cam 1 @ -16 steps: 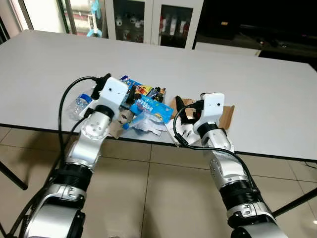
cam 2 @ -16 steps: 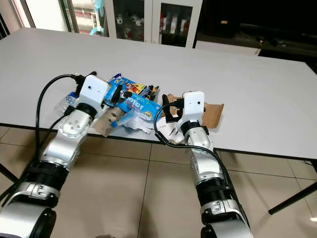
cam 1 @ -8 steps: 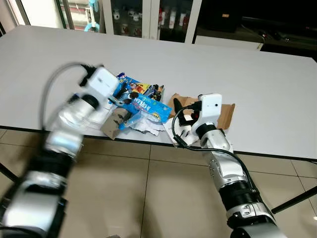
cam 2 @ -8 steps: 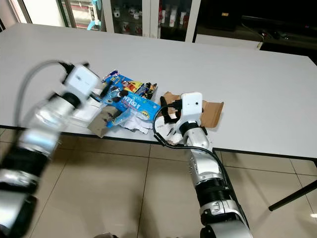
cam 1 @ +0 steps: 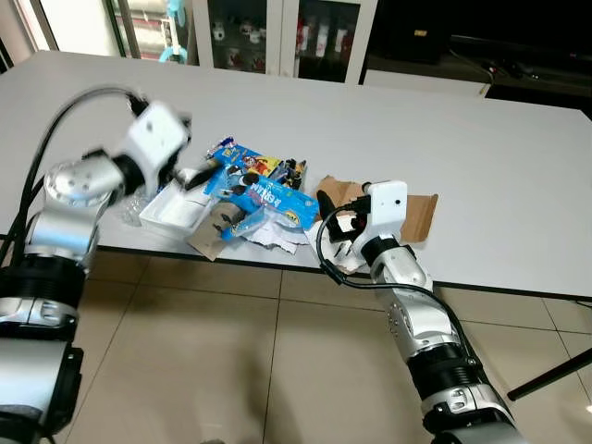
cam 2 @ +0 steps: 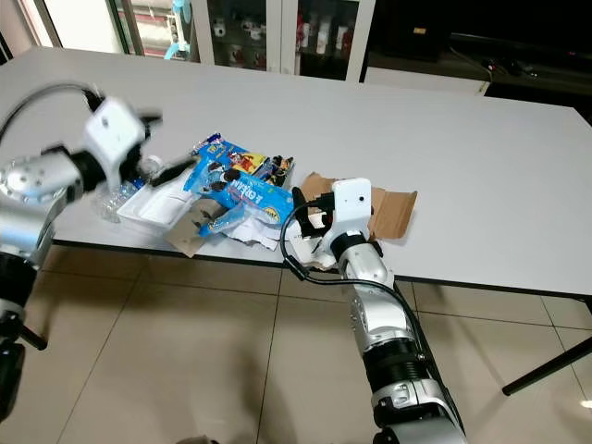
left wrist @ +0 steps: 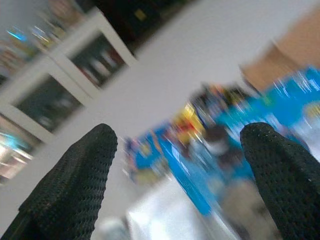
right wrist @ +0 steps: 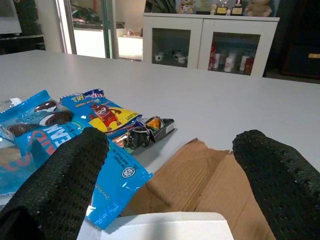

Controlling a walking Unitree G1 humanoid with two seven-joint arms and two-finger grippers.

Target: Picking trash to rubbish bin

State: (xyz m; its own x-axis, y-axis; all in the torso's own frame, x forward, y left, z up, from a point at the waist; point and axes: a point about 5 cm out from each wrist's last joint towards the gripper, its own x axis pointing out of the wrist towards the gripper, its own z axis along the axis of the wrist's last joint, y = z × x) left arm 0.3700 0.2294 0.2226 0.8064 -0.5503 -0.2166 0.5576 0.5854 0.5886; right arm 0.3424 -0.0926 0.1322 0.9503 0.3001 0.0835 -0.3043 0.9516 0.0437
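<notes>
- The right gripper (cam 1: 335,225), fingers spread wide and empty, sits at the counter (cam 1: 481,157) edge, over torn brown cardboard (right wrist: 200,182).
- Glossy blue snack wrappers (cam 1: 264,190) lie just beside it.
- The left gripper (cam 1: 199,171), open and empty, hovers above a white tray (cam 1: 176,211).

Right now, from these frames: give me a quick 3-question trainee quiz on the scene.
1. True or false: the right gripper is open.
2. Which lies nearest the right gripper: A) brown cardboard B) plastic bottle C) white tray?
3. What surface holds the blue snack wrapper?

Key: 1. True, its fingers stand apart. 2. A. 3. The white table, near its front edge.
</notes>
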